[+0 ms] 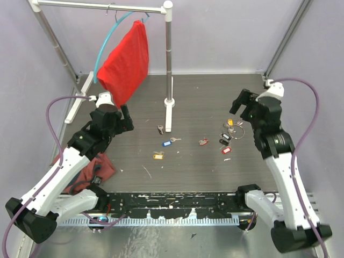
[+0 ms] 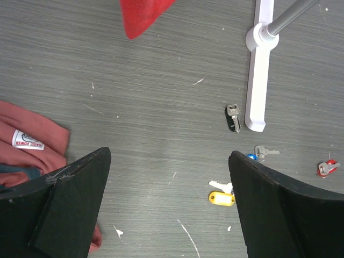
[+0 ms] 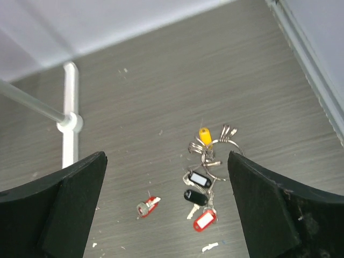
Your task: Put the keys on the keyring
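**Jaws.** Left gripper [image 2: 169, 161]: jaws wide apart with nothing between them, poised above bare table on the left. Right gripper [image 3: 166, 161]: jaws equally wide and holding nothing, raised over the right side, just far of the keyring.

**Task item.** The keyring [image 3: 226, 143] lies flat on the table at the right. Its yellow tag [image 3: 205, 134] and some bare metal keys sit at its far end. Three tagged keys [image 3: 198, 196] (white-labelled, black, red) trail from it toward the near side, touching or overlapping. Whether they are threaded on the wire cannot be told.

**Progress, as judged.** Not finished.
- A red-tagged key [image 3: 148, 206] lies loose, left of that cluster and apart from it.
- A black-tagged key [image 2: 233, 117] lies loose just beside the stand base [image 2: 257, 80], mid-table.
- Neither is gripped, and both remain to be collected and threaded.
- The blue-tagged key [image 2: 260, 152] and the yellow-tagged key [image 2: 221, 198], near of the stand, also remain to be threaded.

**Surface.** Grey wood-grain table [image 1: 193, 97], scattered with white flecks.

**Room.** A clothes rail [image 1: 97, 6] at far left carries a red cloth [image 1: 126, 62] on a blue hanger [image 1: 102, 49]. A red garment [image 1: 102, 166] lies crumpled at near left. Pale walls enclose the cell.
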Robot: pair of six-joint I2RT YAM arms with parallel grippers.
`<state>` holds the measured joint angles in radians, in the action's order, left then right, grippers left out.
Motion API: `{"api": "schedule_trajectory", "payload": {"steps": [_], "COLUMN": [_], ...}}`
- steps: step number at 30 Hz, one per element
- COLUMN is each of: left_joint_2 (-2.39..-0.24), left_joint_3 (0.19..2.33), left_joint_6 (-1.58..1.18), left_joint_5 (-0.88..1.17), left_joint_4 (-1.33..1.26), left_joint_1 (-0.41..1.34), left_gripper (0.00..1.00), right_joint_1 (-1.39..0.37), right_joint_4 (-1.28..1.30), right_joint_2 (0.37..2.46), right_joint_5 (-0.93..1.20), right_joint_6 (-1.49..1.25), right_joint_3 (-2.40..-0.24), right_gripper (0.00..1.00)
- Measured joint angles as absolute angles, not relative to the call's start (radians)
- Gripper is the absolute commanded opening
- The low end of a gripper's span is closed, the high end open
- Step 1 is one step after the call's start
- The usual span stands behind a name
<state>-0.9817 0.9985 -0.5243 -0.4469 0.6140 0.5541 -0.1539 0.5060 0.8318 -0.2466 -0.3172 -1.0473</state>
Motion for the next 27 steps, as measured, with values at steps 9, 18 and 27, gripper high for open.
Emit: {"api": "schedule_trajectory", "payload": {"steps": [9,18,27], "left_joint_2": [-1.013,-1.022,-1.045], "left_joint_3": [0.999,0.982,0.976], "left_joint_6": [-0.513,-0.505,-0.488], "left_joint_5": [-0.437,-0.380,-0.329], "left_joint_4": [0.611,0.604,0.596], "left_joint_1": [0.554,0.554,0.554], "left_gripper": [0.98,0.98,0.98], "right_joint_1": [-0.110,0.091,0.207], "right_joint_4": [0.585,0.501,0.427], "right_joint_2": [1.190,1.360,1.470], "right_joint_5": [-0.235,-0.229,-0.187], "right_joint_6": [-0.382,-0.455,-0.485], "right_joint_3": [-1.105,-0.945,-0.870], "right_gripper": [0.80,0.64,0.54]}}
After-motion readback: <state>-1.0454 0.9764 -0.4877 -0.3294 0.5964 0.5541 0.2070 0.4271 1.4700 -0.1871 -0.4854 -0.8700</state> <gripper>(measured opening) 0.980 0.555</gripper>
